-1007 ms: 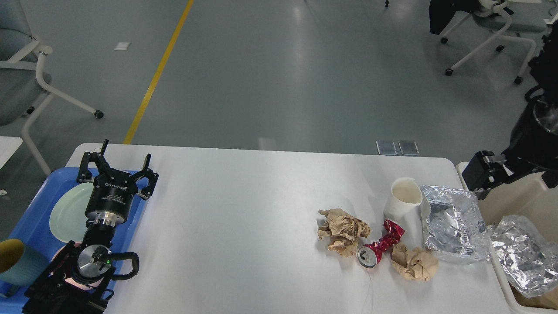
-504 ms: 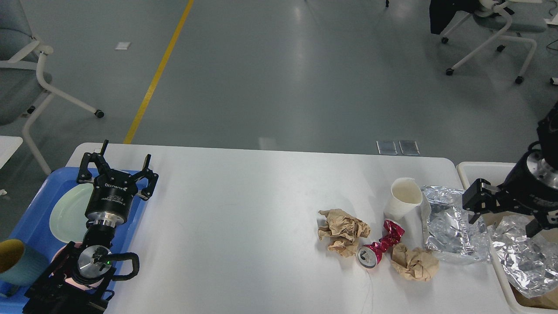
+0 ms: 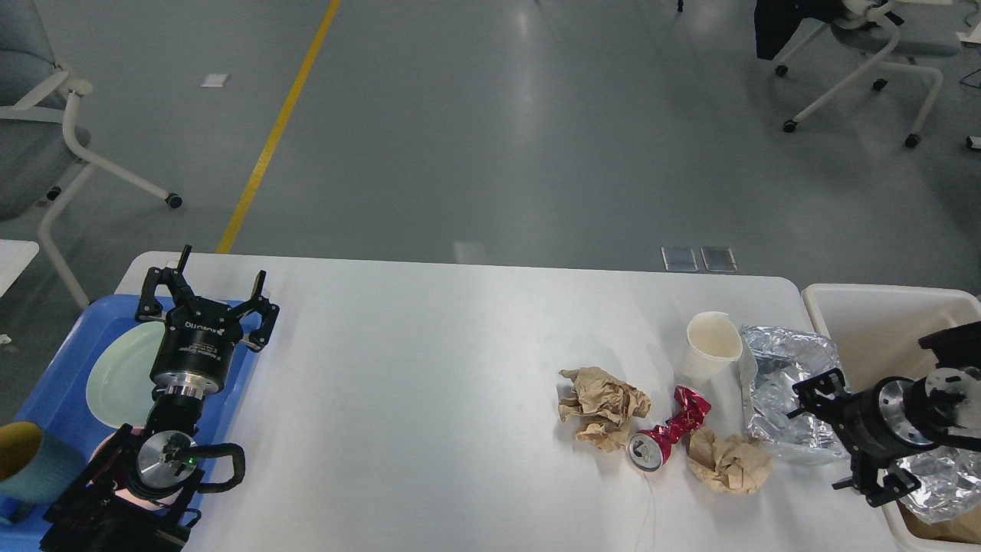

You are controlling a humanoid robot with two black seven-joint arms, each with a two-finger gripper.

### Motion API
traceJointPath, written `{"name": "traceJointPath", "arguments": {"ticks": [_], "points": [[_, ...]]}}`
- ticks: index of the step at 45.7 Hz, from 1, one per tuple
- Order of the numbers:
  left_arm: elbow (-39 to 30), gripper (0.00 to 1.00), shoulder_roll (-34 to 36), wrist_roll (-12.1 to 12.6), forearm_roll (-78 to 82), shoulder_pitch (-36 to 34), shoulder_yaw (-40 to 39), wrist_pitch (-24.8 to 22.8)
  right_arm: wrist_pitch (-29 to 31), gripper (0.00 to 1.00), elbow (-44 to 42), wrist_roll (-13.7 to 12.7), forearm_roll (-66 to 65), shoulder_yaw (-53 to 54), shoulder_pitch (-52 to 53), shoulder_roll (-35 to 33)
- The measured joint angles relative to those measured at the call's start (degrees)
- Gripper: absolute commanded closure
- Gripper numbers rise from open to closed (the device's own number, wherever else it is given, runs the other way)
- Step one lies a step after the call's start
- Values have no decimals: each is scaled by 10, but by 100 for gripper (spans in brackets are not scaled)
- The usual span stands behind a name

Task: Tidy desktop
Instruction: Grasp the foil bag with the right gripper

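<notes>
The white desktop (image 3: 460,360) carries a cluster of litter at its right end: a crumpled brown paper (image 3: 603,406), a crushed red can (image 3: 665,437), a second brown paper wad (image 3: 728,461), a dented white paper cup (image 3: 713,354) and a crumpled foil tray (image 3: 789,383). My right gripper (image 3: 839,437) points down a little above table height, open, just off the foil tray's right edge, with nothing between its fingers. At the table's left edge my left gripper (image 3: 211,290) stands open and empty over the blue tray (image 3: 46,391).
An off-white bin (image 3: 881,303) beside the table's right end holds crumpled foil (image 3: 939,475). The blue tray carries a pale green plate (image 3: 115,376) and a teal cup (image 3: 27,460). Office chairs stand on the floor beyond.
My right arm has come down from above the bin and turned, so its gripper now lies low beside the foil tray. The left arm and the litter have not moved.
</notes>
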Motion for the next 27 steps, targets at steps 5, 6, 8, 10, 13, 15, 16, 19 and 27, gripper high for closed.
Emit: {"name": "traceJointPath", "arguments": {"ticks": [5,6,8,10,13,15,16,19,27], "points": [[0,4,0,0,0,0,0,0,-41,0,-36,0,8,62,-63,0],[0,4,0,0,0,0,0,0,-52,1,-43,0,8,71,-73,1],[0,4,0,0,0,0,0,0,-65,2,-52,0,9,82,-87,3],[0,4,0,0,0,0,0,0,-74,3,-62,0,9,88,-100,6],[0,4,0,0,0,0,0,0,-81,9,-82,0,8,93,-118,14],[0,4,0,0,0,0,0,0,-82,17,-95,0,8,95,-127,22],[0,4,0,0,0,0,0,0,-83,21,-101,0,8,96,-132,25],[0,4,0,0,0,0,0,0,-84,35,-116,0,8,100,-143,32],[0,4,0,0,0,0,0,0,-79,62,-127,2,3,107,-151,35]]}}
